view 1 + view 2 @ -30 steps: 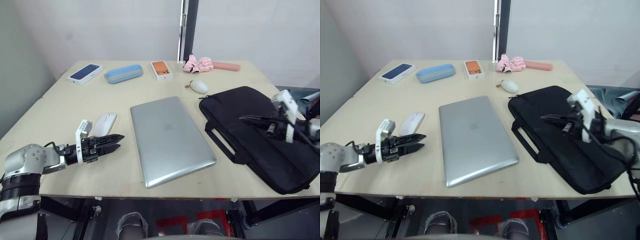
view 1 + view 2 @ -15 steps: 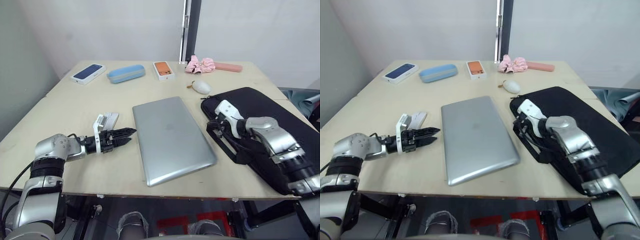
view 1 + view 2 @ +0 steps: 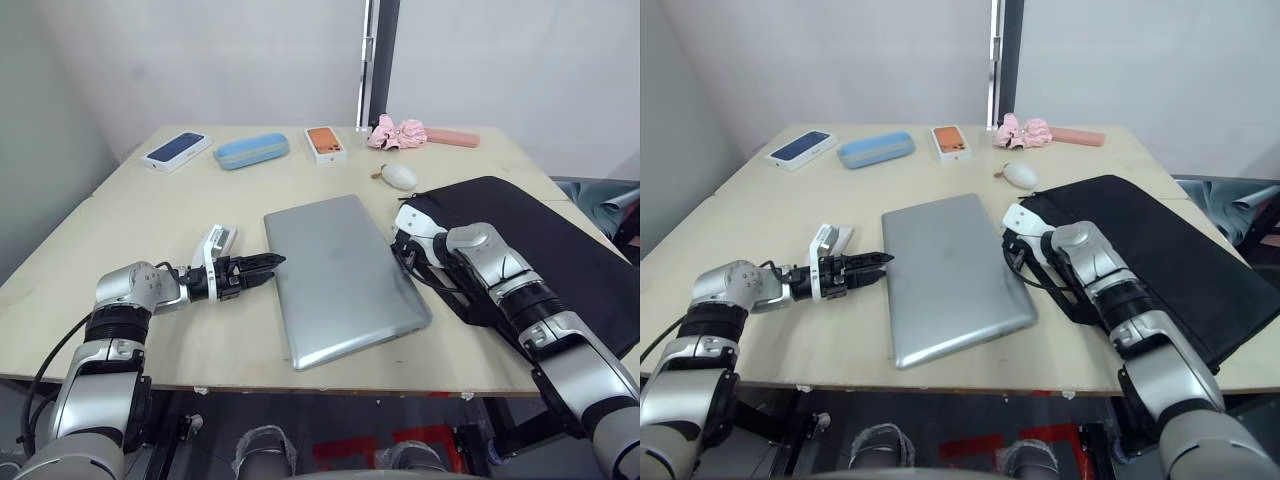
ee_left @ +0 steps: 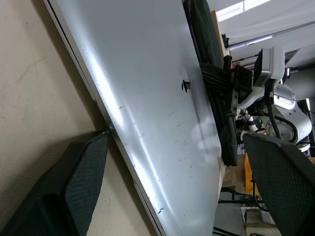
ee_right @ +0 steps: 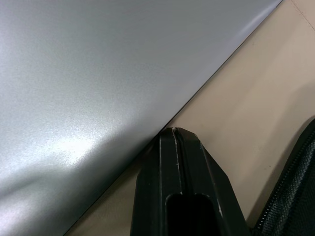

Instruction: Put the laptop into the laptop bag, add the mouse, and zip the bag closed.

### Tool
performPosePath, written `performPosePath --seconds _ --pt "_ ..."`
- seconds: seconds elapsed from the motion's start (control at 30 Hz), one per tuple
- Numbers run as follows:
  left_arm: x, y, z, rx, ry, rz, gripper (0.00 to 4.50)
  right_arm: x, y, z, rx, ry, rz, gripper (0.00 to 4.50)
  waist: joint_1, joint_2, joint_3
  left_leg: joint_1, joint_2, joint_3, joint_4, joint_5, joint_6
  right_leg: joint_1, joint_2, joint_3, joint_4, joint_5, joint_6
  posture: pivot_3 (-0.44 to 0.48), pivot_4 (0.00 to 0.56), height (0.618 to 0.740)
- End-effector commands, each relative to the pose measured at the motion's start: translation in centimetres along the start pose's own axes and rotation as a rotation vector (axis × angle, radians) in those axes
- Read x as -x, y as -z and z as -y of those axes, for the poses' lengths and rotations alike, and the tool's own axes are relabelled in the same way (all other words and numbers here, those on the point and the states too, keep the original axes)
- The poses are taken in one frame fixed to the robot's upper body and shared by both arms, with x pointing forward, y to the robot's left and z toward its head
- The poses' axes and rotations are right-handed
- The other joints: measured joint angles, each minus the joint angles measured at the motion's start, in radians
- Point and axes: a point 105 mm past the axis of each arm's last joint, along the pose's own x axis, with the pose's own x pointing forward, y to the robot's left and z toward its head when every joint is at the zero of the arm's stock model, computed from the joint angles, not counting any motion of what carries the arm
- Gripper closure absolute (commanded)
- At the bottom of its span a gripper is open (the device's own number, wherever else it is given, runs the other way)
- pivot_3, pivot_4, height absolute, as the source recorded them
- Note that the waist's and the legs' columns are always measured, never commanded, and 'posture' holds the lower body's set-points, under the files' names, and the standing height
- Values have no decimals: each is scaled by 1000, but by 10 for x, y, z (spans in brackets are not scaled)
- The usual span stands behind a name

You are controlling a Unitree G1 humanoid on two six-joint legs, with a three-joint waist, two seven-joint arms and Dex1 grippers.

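I see the laptop (image 3: pixel 343 276) lying flat and closed in the middle of the table (image 3: pixel 150 215). My left gripper (image 3: pixel 268 265) is down low at the laptop's left edge. In the left wrist view its two fingers (image 4: pixel 74 182) stand apart, right at the laptop's edge. They are not clamped on anything.

My right gripper (image 3: pixel 399 252) sits at the laptop's right edge, between the laptop and the laptop bag (image 3: pixel 560 260). In the right wrist view its fingers (image 5: pixel 179 167) are pressed together, and the tip touches the edge of the laptop.

The laptop bag lies flat on the right side of the table, just beside the laptop. Its handles (image 3: pixel 455 300) point toward the laptop, under my right arm.

The mouse (image 3: pixel 217 240) is on the left, just past my left gripper, partly hidden by it.

At the far side of the table I see a dark blue phone box (image 3: pixel 176 149), a light blue case (image 3: pixel 251 150), an orange phone box (image 3: pixel 324 140), a pink scrunchie (image 3: pixel 396 131) and a pink bar (image 3: pixel 452 137). A fluffy white thing (image 3: pixel 399 176) lies near the far corner of the bag.
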Motion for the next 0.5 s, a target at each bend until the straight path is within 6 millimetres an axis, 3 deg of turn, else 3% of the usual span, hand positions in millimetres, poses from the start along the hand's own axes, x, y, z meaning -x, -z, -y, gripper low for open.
performPosePath --seconds 0.03,0.17,0.3,0.5 --pt "-10 28 -8 43 -49 -153 0 -6 -24 -9 46 -60 63 4456 -2 0 0 0 0 0 0 0 0 0 0 0 -1 0 0 0 150 740" --pt "-10 30 -8 40 -57 -177 0 -8 -27 -9 41 -61 72 4456 -10 1 -2 0 0 1 -3 0 0 1 0 0 -6 0 0 0 150 740" --pt "-14 25 -4 19 -37 -166 0 -8 -39 -27 32 -147 125 4456 -9 1 -2 0 0 1 -7 0 0 1 0 -1 -9 0 0 0 150 740" --pt "-19 20 5 -37 8 -158 0 -5 -33 -49 48 -248 95 4456 1 1 -2 0 0 1 -11 0 0 1 1 -2 -13 -1 -1 0 150 740"
